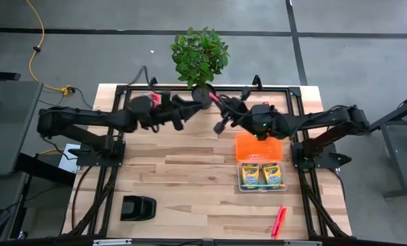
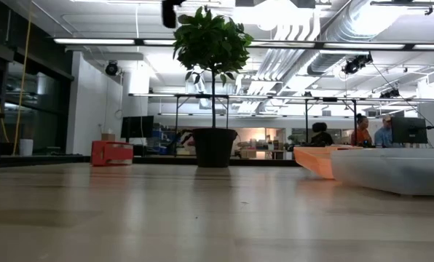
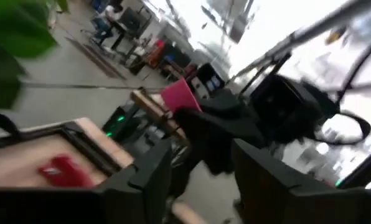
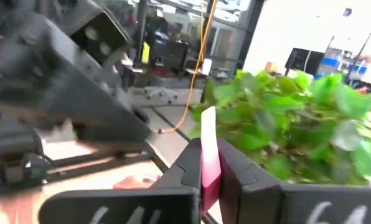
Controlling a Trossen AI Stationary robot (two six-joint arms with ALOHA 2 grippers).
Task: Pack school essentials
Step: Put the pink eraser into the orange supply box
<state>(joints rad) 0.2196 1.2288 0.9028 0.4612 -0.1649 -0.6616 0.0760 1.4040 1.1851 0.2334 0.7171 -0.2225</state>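
Note:
My right gripper (image 1: 219,104) hangs above the far middle of the table beside the potted plant, shut on a small flat pink eraser (image 4: 209,155). The left wrist view shows that eraser (image 3: 180,96) too. My left gripper (image 1: 184,109) faces it from the table's left, a short way off, with its fingers (image 3: 147,180) open and nothing between them. Two yellow-and-green crayon boxes (image 1: 261,175) lie in a clear box at the right. A pink marker (image 1: 278,221) lies near the front edge. My right gripper pinches the pink eraser by its two flat faces (image 4: 210,177) between its two fingers. The fingers come about level from the table's right. The eraser stands out past the fingertips, lifted clear of the table.
The potted plant (image 1: 200,58) stands at the far edge, close to both grippers. An orange lid (image 1: 257,146) lies just beyond the clear box (image 2: 399,171). A black object (image 1: 136,207) sits at the near left. Bare wood lies across the table's middle.

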